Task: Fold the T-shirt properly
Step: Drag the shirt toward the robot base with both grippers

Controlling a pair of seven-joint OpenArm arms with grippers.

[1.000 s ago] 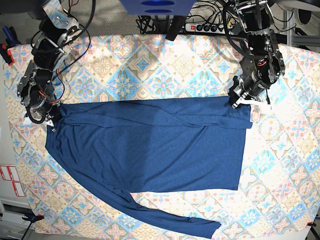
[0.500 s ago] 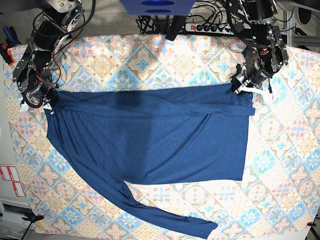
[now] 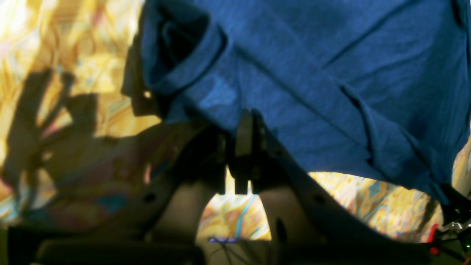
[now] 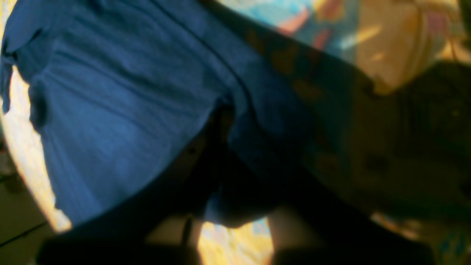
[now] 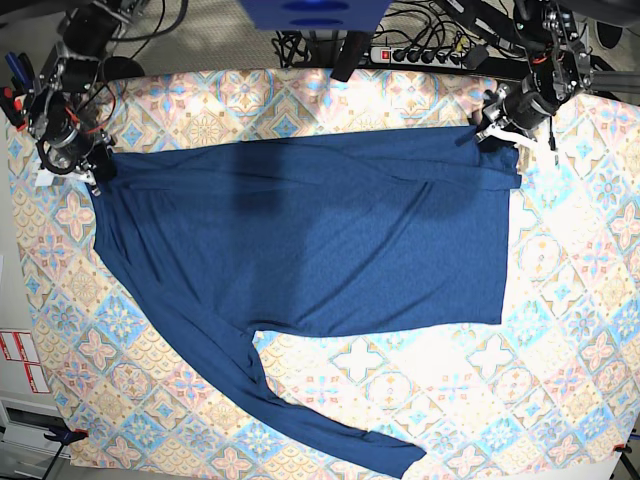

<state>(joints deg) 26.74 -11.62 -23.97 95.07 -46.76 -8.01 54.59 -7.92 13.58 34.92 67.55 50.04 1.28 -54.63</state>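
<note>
The navy-blue T-shirt (image 5: 310,230) lies spread across the patterned table, one long sleeve (image 5: 300,420) trailing toward the front edge. My left gripper (image 5: 488,130) is shut on the shirt's far right corner; in the left wrist view its fingers (image 3: 243,136) pinch the fabric edge (image 3: 312,92). My right gripper (image 5: 92,172) is shut on the far left corner. The right wrist view shows blue cloth (image 4: 121,110) draped over the dark fingers, so the pinch itself is hidden there.
A patterned tablecloth (image 5: 400,400) covers the table. A power strip and cables (image 5: 420,52) lie behind the far edge. Red-and-white labels (image 5: 20,360) sit off the table's left side.
Both grippers have pulled the shirt's top edge toward the far side of the table. The body of the shirt slid that way, but the loose sleeve's cuff stayed near the front edge.
</note>
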